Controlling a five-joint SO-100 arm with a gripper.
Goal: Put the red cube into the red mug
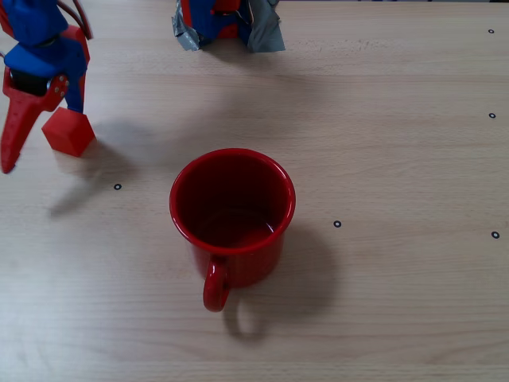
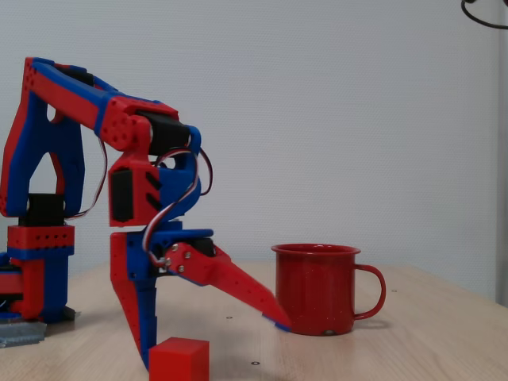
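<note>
The red cube (image 1: 69,131) (image 2: 179,359) rests on the wooden table at the far left in a fixed view. My gripper (image 1: 42,135) (image 2: 214,341) is open wide over it. Its blue-edged finger (image 1: 75,95) stands against the cube's far side, and its long red finger (image 1: 14,131) (image 2: 238,286) slants out above the table, with nothing held between them. The red mug (image 1: 232,207) (image 2: 317,290) stands upright and empty in the middle of the table, a cube's width or more away from the gripper, with its handle (image 1: 215,286) pointing toward the near edge.
The arm's base (image 1: 227,28) (image 2: 36,262) is fixed with grey tape at the table's far edge. Small black ring marks (image 1: 337,224) dot the wooden top. A white wall stands behind the table in a fixed view (image 2: 333,119).
</note>
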